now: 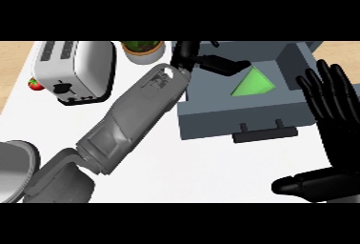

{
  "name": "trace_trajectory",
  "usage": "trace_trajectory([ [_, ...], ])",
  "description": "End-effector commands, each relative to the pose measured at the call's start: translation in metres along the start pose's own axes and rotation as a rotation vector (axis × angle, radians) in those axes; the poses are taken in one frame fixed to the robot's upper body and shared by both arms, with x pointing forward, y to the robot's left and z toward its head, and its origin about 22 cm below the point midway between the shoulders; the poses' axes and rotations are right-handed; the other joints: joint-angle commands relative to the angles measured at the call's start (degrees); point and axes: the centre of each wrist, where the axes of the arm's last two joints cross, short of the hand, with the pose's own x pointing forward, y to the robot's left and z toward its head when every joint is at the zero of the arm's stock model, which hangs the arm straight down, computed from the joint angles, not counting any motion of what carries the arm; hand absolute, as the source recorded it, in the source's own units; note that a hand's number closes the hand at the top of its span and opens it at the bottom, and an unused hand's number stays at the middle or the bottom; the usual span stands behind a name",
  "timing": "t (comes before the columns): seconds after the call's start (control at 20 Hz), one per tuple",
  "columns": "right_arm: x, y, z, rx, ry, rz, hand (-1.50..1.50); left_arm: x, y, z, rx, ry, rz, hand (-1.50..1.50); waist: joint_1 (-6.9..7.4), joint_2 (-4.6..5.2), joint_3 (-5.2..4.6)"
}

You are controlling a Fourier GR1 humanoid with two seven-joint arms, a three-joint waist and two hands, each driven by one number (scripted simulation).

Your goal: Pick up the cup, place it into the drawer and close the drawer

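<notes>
- We see the green cup (253,83) lying inside the open grey drawer (232,119). It looks like a green pointy shape against the drawer's floor.
- The drawer is our landmark. It is pulled out, and its dark handle (264,132) sticks out on the front side, toward us.
- Our left hand (211,62) is black and reaches over the drawer's back left corner, just beside the cup. Its fingers stretch out over the drawer and are not wrapped around the cup. We cannot tell if they touch the cup.
- Our left arm (134,119) is grey and long. It crosses the white counter (204,167) on a slant, from the low left corner up to the drawer's left side.
- Our right hand (330,114) stands to the right of the drawer, with its fingers spread wide and pointing up. Its thumb (302,183) sticks out to the left, below the drawer's front. This hand holds nothing.
- Left of the drawer, well apart from it, sits a white and silver toaster (74,69).
- A small red thing (35,84), maybe a tomato, peeks out just beside the toaster's left side.
- A pot with a green plant (144,50) stands between the toaster and the drawer, near the far edge of the counter.
- Far to the left of the drawer, near the front, we see the edge of a shiny round silver thing (14,167).
</notes>
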Motion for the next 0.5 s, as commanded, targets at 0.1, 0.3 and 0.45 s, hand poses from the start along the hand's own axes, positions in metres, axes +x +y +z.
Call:
trace_trajectory([
  [0.1, 0.010, 0.011, 0.003, 0.029, -0.026, -0.043, -1.50, -0.001, -0.007, 0.005, 0.020, -0.005, 0.021, -1.50, -0.94, -0.10, -0.04],
  [0.3, -0.001, 0.005, -0.011, 0.034, -0.038, -0.081, -1.50, 0.003, -0.012, 0.011, 0.007, -0.041, 0.127, -1.50, -0.57, 0.11, -0.02],
  [0.45, 0.001, 0.007, -0.007, 0.032, -0.014, -0.107, -1.50, 0.016, -0.010, 0.003, -0.005, -0.093, 0.215, -1.50, 0.99, -0.25, -0.07],
])
